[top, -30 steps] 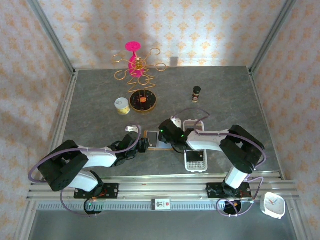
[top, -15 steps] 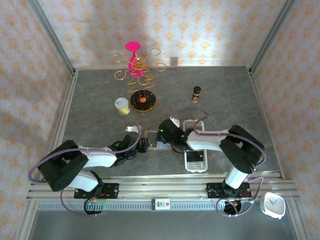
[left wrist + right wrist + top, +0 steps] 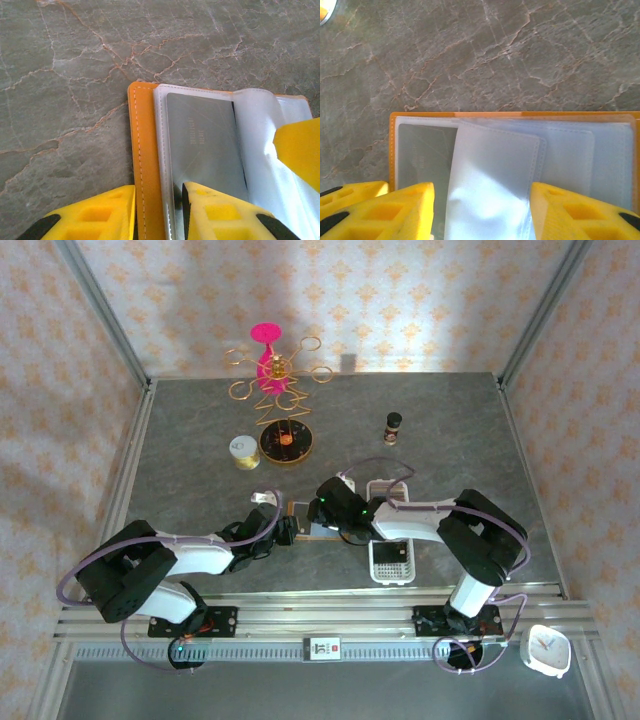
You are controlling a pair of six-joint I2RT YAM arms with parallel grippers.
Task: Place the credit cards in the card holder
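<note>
The card holder (image 3: 304, 519), an orange wallet, lies open on the grey table between my two grippers. Its clear inner pockets face up, and a grey credit card (image 3: 200, 135) sits inside the pocket at one end (image 3: 422, 155). My left gripper (image 3: 157, 215) is shut on the card holder's stitched orange edge (image 3: 142, 165), one finger outside the cover and one on the pocket. My right gripper (image 3: 481, 200) stands open over the wallet, its fingers either side of a loose clear pocket flap (image 3: 492, 185) that curls upward. A dark card (image 3: 388, 554) lies in the white tray.
A long white slotted tray (image 3: 390, 570) sits just right of the wallet, under my right arm. Further back stand a gold wire stand with a pink stand behind it, a round dark dish (image 3: 287, 443), a small yellow tin (image 3: 243, 451) and a small dark bottle (image 3: 393, 426).
My right gripper has edged slightly left over the wallet and its jaws have widened a little. The left gripper has kept its hold.
</note>
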